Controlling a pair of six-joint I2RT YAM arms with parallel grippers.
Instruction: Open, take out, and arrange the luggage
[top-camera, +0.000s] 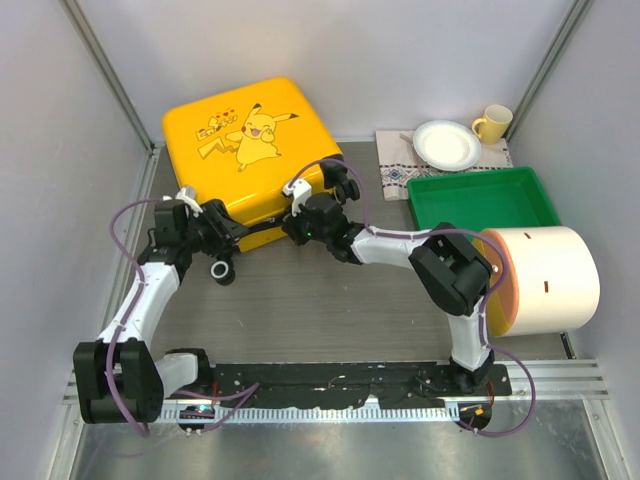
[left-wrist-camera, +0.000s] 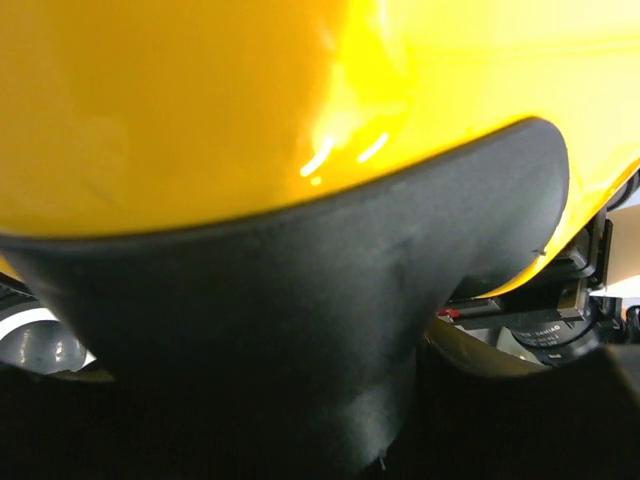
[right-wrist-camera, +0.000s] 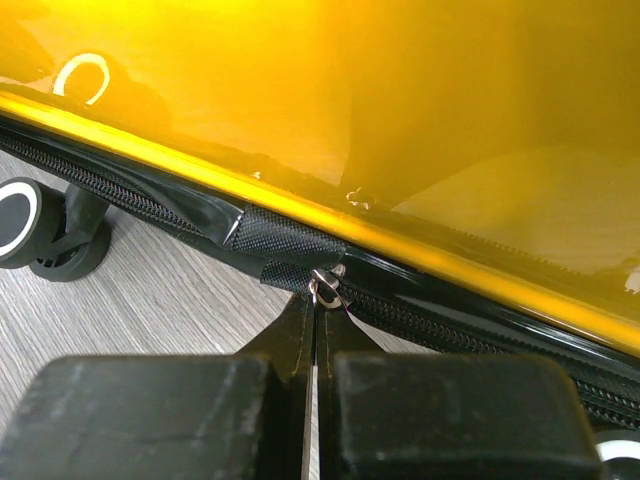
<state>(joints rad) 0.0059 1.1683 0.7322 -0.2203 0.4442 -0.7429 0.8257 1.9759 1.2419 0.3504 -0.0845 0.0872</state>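
The yellow luggage (top-camera: 245, 140) with a Pikachu print lies flat at the back left of the table, lid down. My left gripper (top-camera: 230, 232) clamps its near-left corner. In the left wrist view the shell (left-wrist-camera: 250, 90) fills the frame, with its black corner guard held between the fingers. My right gripper (top-camera: 292, 228) is at the near edge's middle. Its fingertips (right-wrist-camera: 300, 335) are shut on the metal zipper pull (right-wrist-camera: 326, 284), where the black zipper trim (right-wrist-camera: 470, 335) meets a woven tab. The lining is hidden.
A suitcase wheel (top-camera: 222, 270) sticks out near the left gripper. A green tray (top-camera: 485, 205) and a cream cylinder with an orange end (top-camera: 545, 280) stand at the right. A white plate (top-camera: 447, 145) and yellow mug (top-camera: 493, 123) rest on a cloth behind.
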